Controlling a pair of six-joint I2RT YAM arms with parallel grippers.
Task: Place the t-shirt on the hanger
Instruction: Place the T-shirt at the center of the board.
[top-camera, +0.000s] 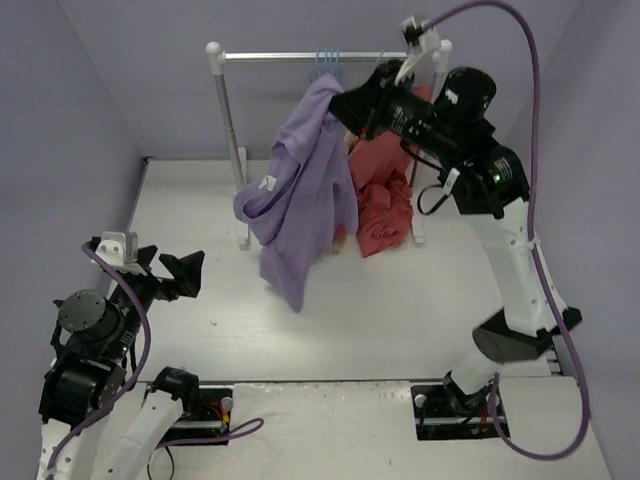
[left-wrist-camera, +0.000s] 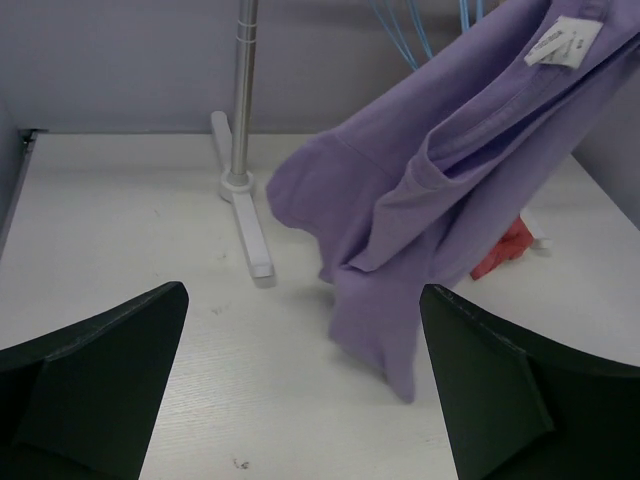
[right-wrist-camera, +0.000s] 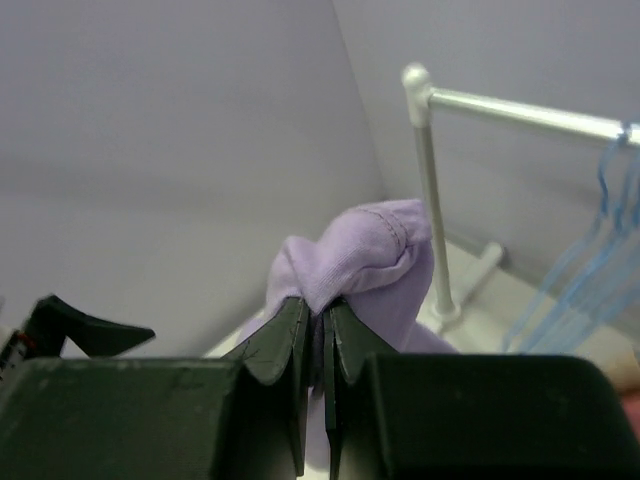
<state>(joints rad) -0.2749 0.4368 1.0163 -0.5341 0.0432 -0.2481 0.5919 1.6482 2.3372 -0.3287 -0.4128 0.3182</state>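
The right arm reaches high and forward toward the rack rail (top-camera: 300, 56). Its tool (top-camera: 345, 100) is clamped on a bunched fold of the t-shirt (top-camera: 300, 190), just beside the light-blue hangers (top-camera: 330, 65) hooked on the rail. The t-shirt hangs below the tool, its long axis running down and leftward, with its low end near the worktop (top-camera: 400, 310) in front of a red garment (top-camera: 380, 200). The left arm is folded low at the near left. Its tool (top-camera: 168, 268) stands wide apart, holds nothing and is well apart from the cloth.
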